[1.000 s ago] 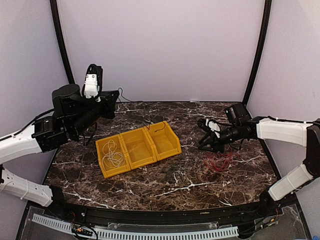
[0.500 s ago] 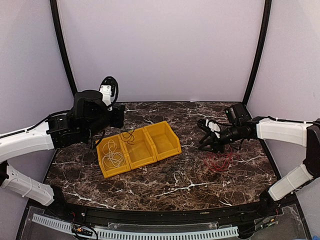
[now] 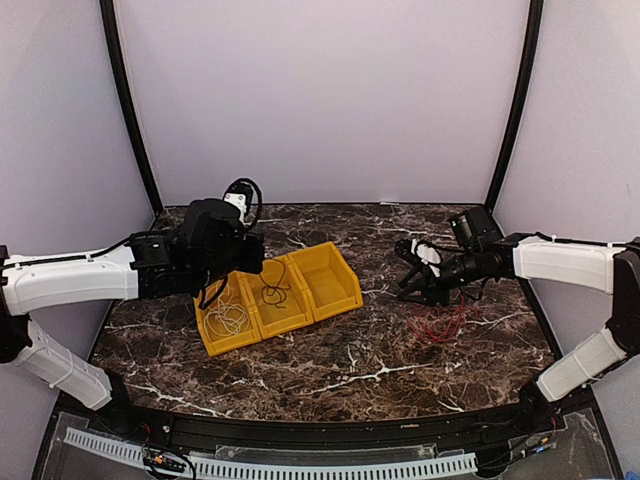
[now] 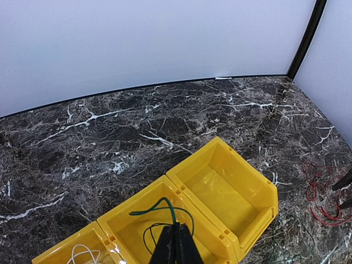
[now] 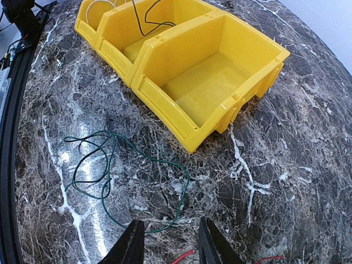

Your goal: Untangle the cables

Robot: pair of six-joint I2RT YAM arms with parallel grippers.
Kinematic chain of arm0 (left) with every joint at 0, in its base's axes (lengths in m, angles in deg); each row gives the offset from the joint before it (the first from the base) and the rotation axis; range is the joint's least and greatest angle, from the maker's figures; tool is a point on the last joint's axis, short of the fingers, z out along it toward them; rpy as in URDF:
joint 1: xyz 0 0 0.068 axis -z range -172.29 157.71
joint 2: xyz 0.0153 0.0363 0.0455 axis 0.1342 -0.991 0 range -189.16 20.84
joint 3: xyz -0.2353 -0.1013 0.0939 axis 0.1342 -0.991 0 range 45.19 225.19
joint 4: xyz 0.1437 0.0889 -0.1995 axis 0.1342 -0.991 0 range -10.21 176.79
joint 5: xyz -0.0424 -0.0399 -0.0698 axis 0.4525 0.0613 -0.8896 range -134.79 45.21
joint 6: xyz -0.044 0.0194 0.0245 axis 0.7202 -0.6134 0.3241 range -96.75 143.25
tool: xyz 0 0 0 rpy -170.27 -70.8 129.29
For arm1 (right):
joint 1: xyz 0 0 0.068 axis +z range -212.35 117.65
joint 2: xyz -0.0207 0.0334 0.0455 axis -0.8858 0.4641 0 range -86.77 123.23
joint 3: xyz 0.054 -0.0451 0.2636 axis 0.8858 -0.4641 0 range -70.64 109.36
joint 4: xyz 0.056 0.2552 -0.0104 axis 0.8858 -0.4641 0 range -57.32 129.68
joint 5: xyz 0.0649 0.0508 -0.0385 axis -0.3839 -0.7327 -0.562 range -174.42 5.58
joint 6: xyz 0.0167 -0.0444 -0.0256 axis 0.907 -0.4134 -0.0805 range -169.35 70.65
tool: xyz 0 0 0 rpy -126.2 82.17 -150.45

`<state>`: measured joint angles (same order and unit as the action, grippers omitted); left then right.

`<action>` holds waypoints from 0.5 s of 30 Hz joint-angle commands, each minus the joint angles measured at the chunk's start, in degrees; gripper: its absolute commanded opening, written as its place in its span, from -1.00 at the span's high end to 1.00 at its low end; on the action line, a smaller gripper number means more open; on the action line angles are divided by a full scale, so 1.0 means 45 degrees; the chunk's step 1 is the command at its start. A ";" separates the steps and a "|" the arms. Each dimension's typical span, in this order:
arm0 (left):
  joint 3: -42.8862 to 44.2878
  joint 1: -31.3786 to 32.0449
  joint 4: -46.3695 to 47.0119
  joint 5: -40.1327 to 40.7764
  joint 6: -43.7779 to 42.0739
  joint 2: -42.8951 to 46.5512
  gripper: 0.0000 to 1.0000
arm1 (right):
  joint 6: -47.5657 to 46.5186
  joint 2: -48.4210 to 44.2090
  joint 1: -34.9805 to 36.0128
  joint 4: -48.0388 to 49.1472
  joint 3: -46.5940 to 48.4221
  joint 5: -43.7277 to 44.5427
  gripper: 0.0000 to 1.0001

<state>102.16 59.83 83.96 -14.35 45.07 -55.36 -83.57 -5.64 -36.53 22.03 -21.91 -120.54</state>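
Note:
My left gripper is shut on a thin dark green-black cable and holds it over the middle of three joined yellow bins. The cable's loops hang into that middle bin. The white cable lies coiled in the left bin. The red cable lies loose on the table at the right. My right gripper is open and empty just above and left of it; red strands show between its fingertips. The right bin holds nothing.
A second thin dark green wire lies in loose loops on the marble table between the right bin and my right gripper. Black frame posts stand at the back corners against white walls.
My left arm has moved down and slightly to the right, carrying the dark cable over the bins; the cable now hangs into the middle bin. The right arm has not moved.

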 commanded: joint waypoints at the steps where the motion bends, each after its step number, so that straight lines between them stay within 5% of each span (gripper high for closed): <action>1: -0.0158 -0.0141 0.0223 -0.0048 0.0282 -0.0412 1.00 | -0.0182 -0.0268 0.0004 -0.0026 -0.0160 0.0038 0.27; 15: -0.0119 -0.0461 0.0104 -0.1266 0.1042 -0.2884 1.00 | -0.0296 -0.0083 -0.0002 -0.0248 -0.0048 -0.0001 0.26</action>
<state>102.03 58.34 84.11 -17.50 48.20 -66.86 -84.44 -5.64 -36.53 21.05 -21.91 -120.51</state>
